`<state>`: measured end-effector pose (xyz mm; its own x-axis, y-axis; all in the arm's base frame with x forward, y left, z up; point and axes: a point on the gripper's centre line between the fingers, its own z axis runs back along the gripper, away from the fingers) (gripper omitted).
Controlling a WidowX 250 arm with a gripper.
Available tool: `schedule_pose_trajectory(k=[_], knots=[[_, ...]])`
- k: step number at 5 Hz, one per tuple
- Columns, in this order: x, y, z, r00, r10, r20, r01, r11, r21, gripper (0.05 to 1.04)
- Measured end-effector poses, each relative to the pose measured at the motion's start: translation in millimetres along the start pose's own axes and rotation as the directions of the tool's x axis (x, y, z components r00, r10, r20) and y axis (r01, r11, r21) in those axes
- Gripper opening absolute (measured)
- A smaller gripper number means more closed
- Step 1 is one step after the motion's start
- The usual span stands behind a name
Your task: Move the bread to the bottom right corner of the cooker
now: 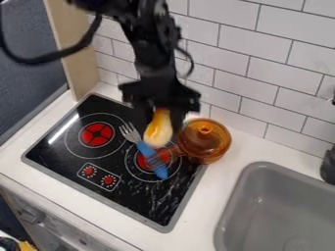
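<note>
Fork (145, 148) lies on the cooker (56, 159) — sink (239, 196) to the right.

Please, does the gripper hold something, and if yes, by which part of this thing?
Yes, it looks so: the gripper seems to hold the bread by its narrow upper end, with the wider end pointing down.

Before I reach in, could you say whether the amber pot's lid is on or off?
On: the lid covers the pot, knob uppermost.
</note>
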<state>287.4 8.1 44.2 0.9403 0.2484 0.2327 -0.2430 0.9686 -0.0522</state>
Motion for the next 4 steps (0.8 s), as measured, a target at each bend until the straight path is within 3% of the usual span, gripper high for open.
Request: schedule_pose_trajectory(k=[2, 3, 4], knots=[[-43.4, -2.1, -21.0, 0.999, 0.002, -0.045, -0.001, 1.000, 0.018, 0.647], [-57.6, -15.2, -35.3, 0.996, -0.032, -0.081, 0.032, 0.999, 0.001, 0.647], [-69.3, -18.4, -55.6, 0.990, -0.057, -0.131, 0.060, 0.998, 0.022, 0.647]])
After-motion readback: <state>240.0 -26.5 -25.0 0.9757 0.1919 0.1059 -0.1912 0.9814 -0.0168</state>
